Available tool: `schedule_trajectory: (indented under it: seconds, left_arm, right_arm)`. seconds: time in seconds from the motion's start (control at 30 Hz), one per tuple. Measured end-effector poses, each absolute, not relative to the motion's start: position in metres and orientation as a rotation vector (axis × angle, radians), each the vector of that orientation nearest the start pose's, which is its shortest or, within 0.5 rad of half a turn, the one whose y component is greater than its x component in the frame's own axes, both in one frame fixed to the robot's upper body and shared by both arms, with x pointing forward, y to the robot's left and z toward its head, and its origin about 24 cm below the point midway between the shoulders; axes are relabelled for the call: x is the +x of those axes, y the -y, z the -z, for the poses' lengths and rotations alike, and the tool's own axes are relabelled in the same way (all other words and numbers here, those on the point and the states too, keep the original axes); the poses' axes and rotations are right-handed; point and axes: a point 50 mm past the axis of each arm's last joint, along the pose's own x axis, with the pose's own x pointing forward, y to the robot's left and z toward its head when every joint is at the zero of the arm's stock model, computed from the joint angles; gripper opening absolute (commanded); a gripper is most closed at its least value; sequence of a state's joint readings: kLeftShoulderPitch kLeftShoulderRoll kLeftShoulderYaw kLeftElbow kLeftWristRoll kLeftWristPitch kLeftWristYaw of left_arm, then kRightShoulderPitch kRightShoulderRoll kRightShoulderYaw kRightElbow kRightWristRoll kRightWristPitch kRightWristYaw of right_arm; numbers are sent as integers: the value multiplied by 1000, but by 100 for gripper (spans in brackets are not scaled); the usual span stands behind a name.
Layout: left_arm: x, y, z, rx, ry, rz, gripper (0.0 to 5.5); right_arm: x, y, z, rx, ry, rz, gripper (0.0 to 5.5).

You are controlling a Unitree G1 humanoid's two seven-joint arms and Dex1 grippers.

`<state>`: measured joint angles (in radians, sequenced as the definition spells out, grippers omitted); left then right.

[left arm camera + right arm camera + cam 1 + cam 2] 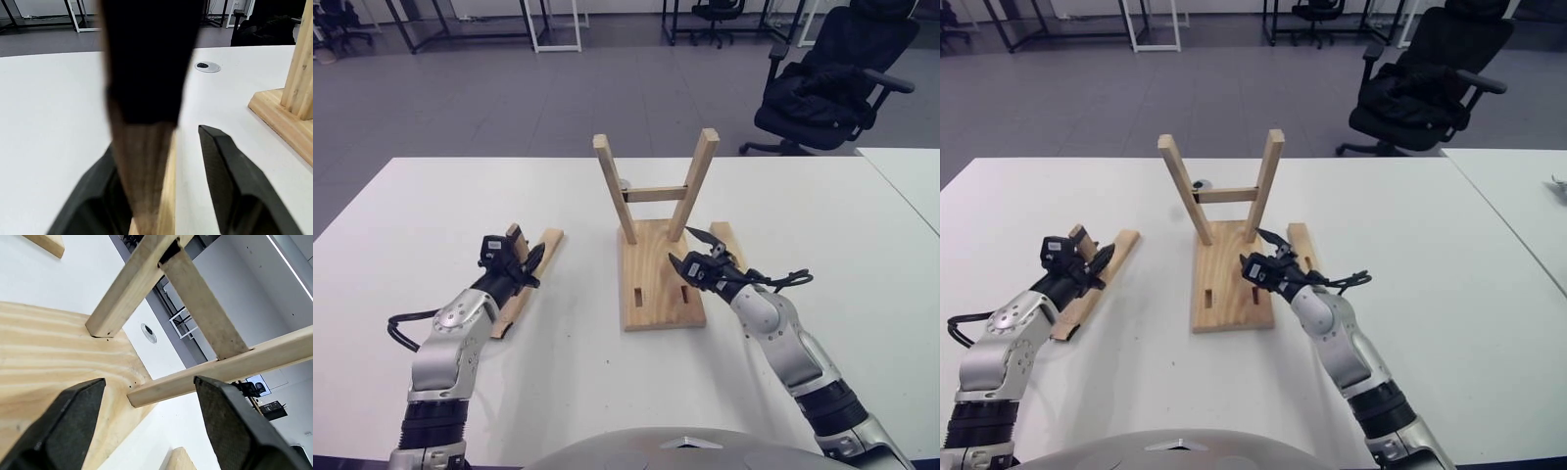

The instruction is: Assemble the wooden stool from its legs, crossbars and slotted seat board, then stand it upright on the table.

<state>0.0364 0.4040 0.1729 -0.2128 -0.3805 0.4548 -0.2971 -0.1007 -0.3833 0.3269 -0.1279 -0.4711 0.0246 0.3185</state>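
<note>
The slotted seat board (pixel 651 284) lies flat mid-table. Two legs (pixel 613 188) (pixel 695 182) stand in its far slots, joined by a crossbar (pixel 656 193). My right gripper (pixel 683 247) hovers open over the board's right side, at the base of the right leg; in the right wrist view its fingers (pixel 73 416) are spread wide with nothing between them. A loose leg (pixel 725 240) lies just right of the board. To the left, a long piece (pixel 536 260) lies flat with a short piece standing up from it. My left gripper (pixel 513 262) is open astride the short piece, with a wide gap to one finger (pixel 230 166).
A round cable grommet (pixel 625 183) sits in the table behind the legs. A black office chair (pixel 832 78) stands beyond the far right corner, and a second table (pixel 911 181) adjoins on the right. Wrist cables (pixel 401 328) trail on the table.
</note>
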Motion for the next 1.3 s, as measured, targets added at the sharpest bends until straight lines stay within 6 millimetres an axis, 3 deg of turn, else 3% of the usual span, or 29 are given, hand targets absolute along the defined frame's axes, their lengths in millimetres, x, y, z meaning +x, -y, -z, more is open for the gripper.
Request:
schedule_trajectory:
  seconds: [0.2,0.37,0.53,0.63,1.07,1.13,1.23,1.3]
  left_arm:
    - [214,-238,-69,15,-350,209,351]
    - [205,-261,-79,92,-436,321,451]
    - [202,-276,-61,135,-561,361,456]
    - [198,-283,-44,108,-625,354,403]
    - [201,-278,-43,177,-632,414,206]
    - [201,-278,-44,186,-627,415,206]
    - [202,-282,-45,226,-608,400,205]
    - [206,-299,-55,167,-538,315,204]
  right_arm:
    - [257,124,-68,-886,94,-594,338]
    - [255,125,-65,-881,83,-591,338]
    - [251,124,-59,-866,63,-589,338]
    - [250,122,-57,-850,48,-593,338]
    - [250,124,-54,-801,5,-607,338]
    - [252,131,-56,-725,-22,-562,338]
    - [252,149,-54,-453,-98,-442,338]
    - [254,156,-61,-281,-110,-402,338]
